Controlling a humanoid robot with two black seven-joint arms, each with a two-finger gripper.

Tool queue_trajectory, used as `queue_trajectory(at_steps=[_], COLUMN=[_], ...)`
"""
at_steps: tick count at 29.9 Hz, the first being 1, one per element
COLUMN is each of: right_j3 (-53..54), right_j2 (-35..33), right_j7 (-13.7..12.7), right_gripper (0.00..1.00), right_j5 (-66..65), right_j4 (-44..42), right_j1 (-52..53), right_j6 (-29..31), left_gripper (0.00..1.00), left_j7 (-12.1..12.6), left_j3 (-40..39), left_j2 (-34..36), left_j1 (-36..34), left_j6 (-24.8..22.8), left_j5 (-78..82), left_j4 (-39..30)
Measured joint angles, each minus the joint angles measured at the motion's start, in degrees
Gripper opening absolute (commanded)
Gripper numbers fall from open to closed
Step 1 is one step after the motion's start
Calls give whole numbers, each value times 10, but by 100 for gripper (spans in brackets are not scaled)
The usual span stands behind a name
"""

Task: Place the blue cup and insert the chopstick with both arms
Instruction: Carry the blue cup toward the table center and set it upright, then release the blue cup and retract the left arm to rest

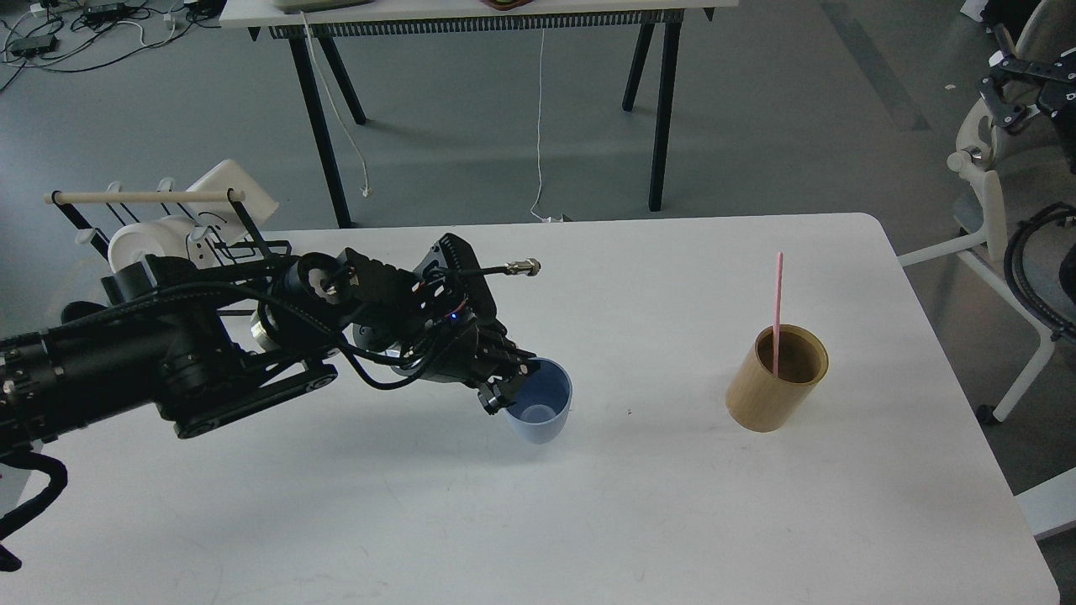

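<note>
Your left claw (511,380) sits at the near-left rim of the blue cup (539,409), one finger reaching over the lip and the other outside the wall, so it looks clamped on the rim. Whether the cup's base rests on the white table (639,521) or hangs just above it, you cannot tell; it stands roughly upright, mouth tipped slightly toward the camera.

Look right: the tan holder (777,379) stands well apart from the cup, with the pink chopstick (777,313) inside it, long axis close to vertical, leaning against the far wall. That chopstick lies to the right of your left claw, so the right arm would probably be the nearer one. Your right claw is in view at the top right.

No brand, label or readable writing shows on either cup or the chopstick.
</note>
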Motion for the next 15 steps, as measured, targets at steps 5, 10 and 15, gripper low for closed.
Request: queue_trajectory(at_steps=[5,10,15], right_j3=[0,0,-3], right_j2=[0,-5,-18], right_j7=[1,1,1], right_gripper=[100,100,100], right_j5=[0,0,0], right_j4=[0,6,21], right_j1=[-3,-4,-10], right_j6=[0,0,0], left_gripper=[6,41,66], left_j7=[3,12,39], left_j3=[-3,-5,-25], left_j2=[-28,-42,-39], left_j1=[13,24,39], left_j6=[0,0,0], left_j5=[0,0,0], left_j4=[18,28,24])
